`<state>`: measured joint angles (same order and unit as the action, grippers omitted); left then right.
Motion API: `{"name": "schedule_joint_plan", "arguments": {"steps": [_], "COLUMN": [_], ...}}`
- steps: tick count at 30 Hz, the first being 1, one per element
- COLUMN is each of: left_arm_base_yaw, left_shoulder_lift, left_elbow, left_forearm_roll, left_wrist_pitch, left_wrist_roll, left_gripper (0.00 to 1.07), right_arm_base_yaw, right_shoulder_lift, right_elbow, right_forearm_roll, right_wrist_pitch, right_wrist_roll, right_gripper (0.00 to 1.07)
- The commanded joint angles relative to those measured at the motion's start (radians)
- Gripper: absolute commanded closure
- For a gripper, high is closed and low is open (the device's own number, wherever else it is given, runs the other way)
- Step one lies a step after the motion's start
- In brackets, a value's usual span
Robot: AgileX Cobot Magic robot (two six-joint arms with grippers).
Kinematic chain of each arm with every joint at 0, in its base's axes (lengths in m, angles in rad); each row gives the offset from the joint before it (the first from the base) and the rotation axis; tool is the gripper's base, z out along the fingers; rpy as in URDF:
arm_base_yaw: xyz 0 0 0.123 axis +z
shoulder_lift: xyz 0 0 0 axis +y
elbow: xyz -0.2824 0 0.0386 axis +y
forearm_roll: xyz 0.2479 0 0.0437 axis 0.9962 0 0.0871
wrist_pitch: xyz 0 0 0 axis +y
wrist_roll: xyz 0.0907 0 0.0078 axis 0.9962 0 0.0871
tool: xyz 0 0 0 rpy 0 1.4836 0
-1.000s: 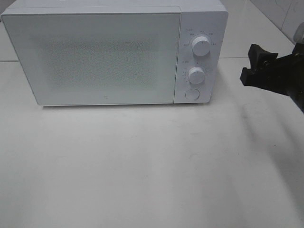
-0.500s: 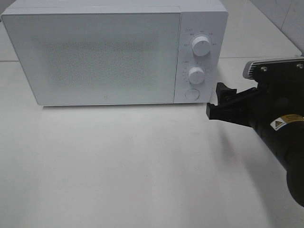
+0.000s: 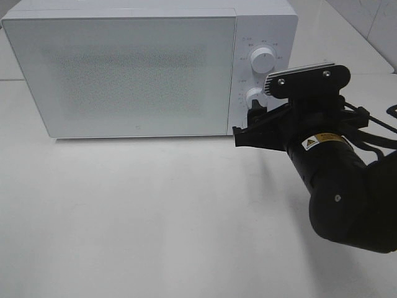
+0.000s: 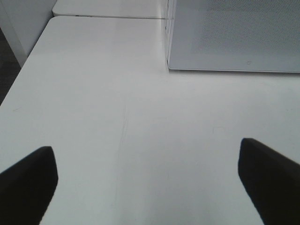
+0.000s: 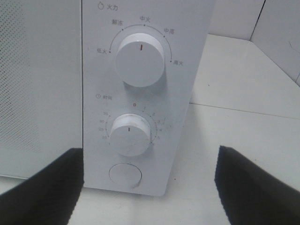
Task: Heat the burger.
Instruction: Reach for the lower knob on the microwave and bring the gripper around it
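Burger, place: not in view anywhere. None lies on the desk (image 3: 155, 217) in front of the microwave (image 3: 124, 74). Its door (image 3: 130, 124) is shut and the dotted window shows nothing behind it, so whether the burger is inside cannot be told.
Burger, heading and long axis: cannot tell, since it is hidden or absent.
Right fingers (image 5: 42, 192): spread apart and holding nothing, just in front of the microwave's control panel, bracketing the lower knob (image 5: 130, 133) and the round button (image 5: 125, 175). Whether they touch the panel cannot be told.
Left fingers (image 4: 28, 183): spread wide and empty, over bare desk in front of the microwave's left front corner.
Upper knob (image 5: 139, 59): its red mark points straight up at the middle setting.
Risk, empty run: if the burger is not inside, turning the lower knob would start the microwave with nothing to heat.
Risk, wrong control: the round button sits just under the lower knob. It is probably the door release, so a finger straying low could pop the door open.
Risk, slip or overshoot: the lower knob is smooth and round and its scale marks are crowded. An off-centre pinch could slide off, or turn too far and overheat the burger.
Risk, shove: pressing hard on the panel could push the microwave back on the slick desk.
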<state>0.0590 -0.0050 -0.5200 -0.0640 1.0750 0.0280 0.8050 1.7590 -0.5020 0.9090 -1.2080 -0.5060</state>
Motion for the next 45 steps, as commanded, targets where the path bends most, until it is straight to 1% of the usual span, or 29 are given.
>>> {"name": "schedule_joint_plan", "arguments": {"steps": [1, 2, 6, 7, 15, 16, 18, 20, 23, 32, 35, 37, 45], "left_arm_base_yaw": [0.001, 0.001, 0.001, 0.001, 0.001, 0.001, 0.001, 0.001, 0.001, 0.001, 0.001, 0.001, 0.001], "left_shoulder_lift": [-0.025, -0.025, -0.025, -0.025, -0.025, -0.025, -0.025, -0.025, -0.025, -0.025, -0.025, -0.025, -0.025], "left_elbow": [0.004, 0.004, 0.004, 0.004, 0.004, 0.004, 0.004, 0.004, 0.004, 0.004, 0.004, 0.004, 0.004], "left_forearm_roll": [-0.008, -0.008, -0.008, -0.008, -0.008, -0.008, -0.008, -0.008, -0.008, -0.008, -0.008, -0.007, -0.007], "left_wrist_pitch": [-0.006, -0.006, -0.006, -0.006, -0.006, -0.006, -0.006, -0.006, -0.006, -0.006, -0.006, -0.006, -0.006], "left_wrist_roll": [-0.007, -0.007, -0.007, -0.007, -0.007, -0.007, -0.007, -0.007, -0.007, -0.004, -0.004, -0.004, -0.004], "left_gripper": [0.09, 0.09, 0.09, 0.09, 0.09, 0.09, 0.09, 0.09, 0.09, 0.09, 0.09, 0.09, 0.09], "right_arm_base_yaw": [0.001, 0.001, 0.001, 0.001, -0.004, -0.021, -0.026, -0.049, -0.058, -0.099, -0.105, -0.124, -0.13], "right_shoulder_lift": [0.016, 0.039, 0.069, 0.09, 0.165, 0.185, 0.194, 0.231, 0.253, 0.305, 0.311, 0.325, 0.326], "right_elbow": [-0.025, -0.046, -0.072, -0.094, -0.171, -0.192, -0.201, -0.24, -0.265, -0.319, -0.323, -0.333, -0.333], "right_forearm_roll": [0.002, 0.002, 0.002, 0.002, 0.002, 0.002, 0.002, -0.002, -0.001, -0.011, -0.014, -0.042, -0.066], "right_wrist_pitch": [-0.19, -0.19, -0.19, -0.19, -0.19, -0.19, -0.19, -0.19, -0.19, -0.19, -0.19, -0.188, -0.183], "right_wrist_roll": [0.021, 0.061, 0.094, 0.112, 0.146, 0.149, 0.154, 0.159, 0.158, 0.159, 0.159, 0.163, 0.167], "right_gripper": [0.32, 0.32, 0.32, 0.32, 0.32, 0.32, 0.32, 0.32, 0.32, 0.32, 0.32, 0.32, 0.32]}}
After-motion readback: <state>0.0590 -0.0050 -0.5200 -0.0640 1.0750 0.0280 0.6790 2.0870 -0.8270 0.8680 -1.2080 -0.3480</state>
